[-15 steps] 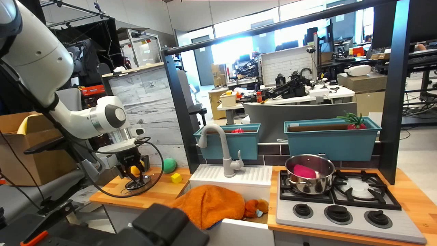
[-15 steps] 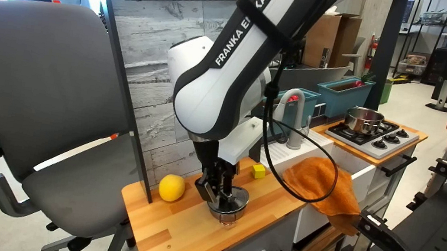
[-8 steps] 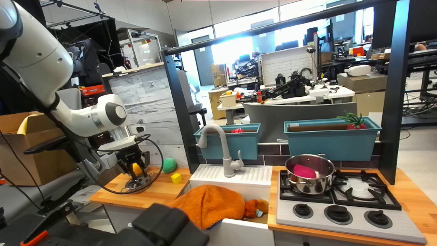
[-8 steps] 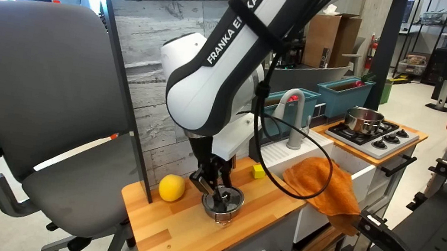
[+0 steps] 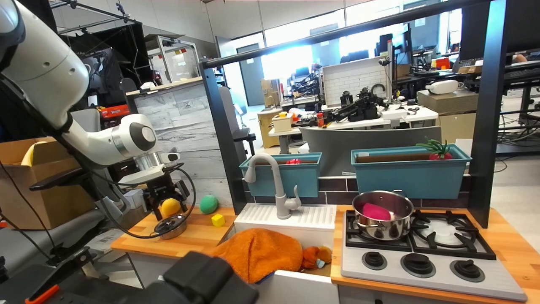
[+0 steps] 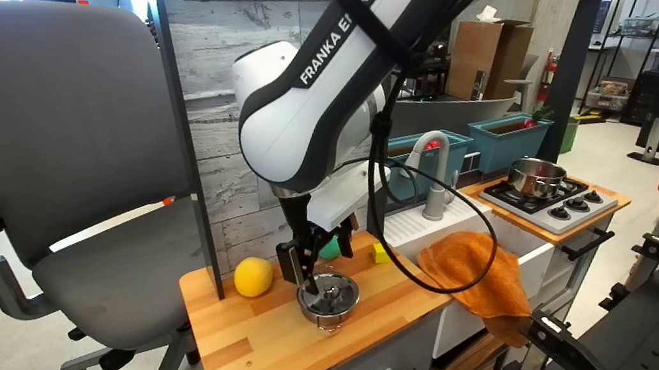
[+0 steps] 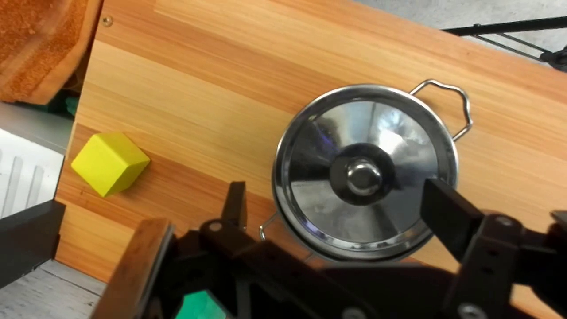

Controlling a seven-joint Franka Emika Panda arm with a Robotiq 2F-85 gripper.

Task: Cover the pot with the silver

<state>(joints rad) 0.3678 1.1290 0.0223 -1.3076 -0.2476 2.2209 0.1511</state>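
On the left counter a silver lid (image 7: 328, 217) with a round knob (image 7: 364, 177) lies on a small metal pot (image 6: 318, 319) with wire handles (image 7: 464, 104). My gripper (image 7: 333, 195) stands open just above the lid, its fingers wide apart on either side of the knob and not touching it. In the wrist view one finger (image 7: 447, 212) overlaps the lid's edge. Both exterior views show the gripper (image 5: 171, 211) tilted over this covered pot. A larger shiny pot (image 5: 386, 230) without a lid stands on the stove, a magenta thing (image 5: 376, 212) inside it.
Near the covered pot are a yellow ball (image 6: 253, 277), a green ball (image 5: 209, 204) and a yellow cube (image 5: 218, 220). The faucet (image 5: 276, 181) rises between counter and stove (image 5: 422, 274). An orange towel (image 5: 257, 253) drapes over the sink. Teal planters (image 5: 405, 179) stand behind.
The fingers were shut at the lid's knob and have spread apart. In an exterior view the gripper moved slightly up. Lid and small pot shifted a little, the lid now resting there free.
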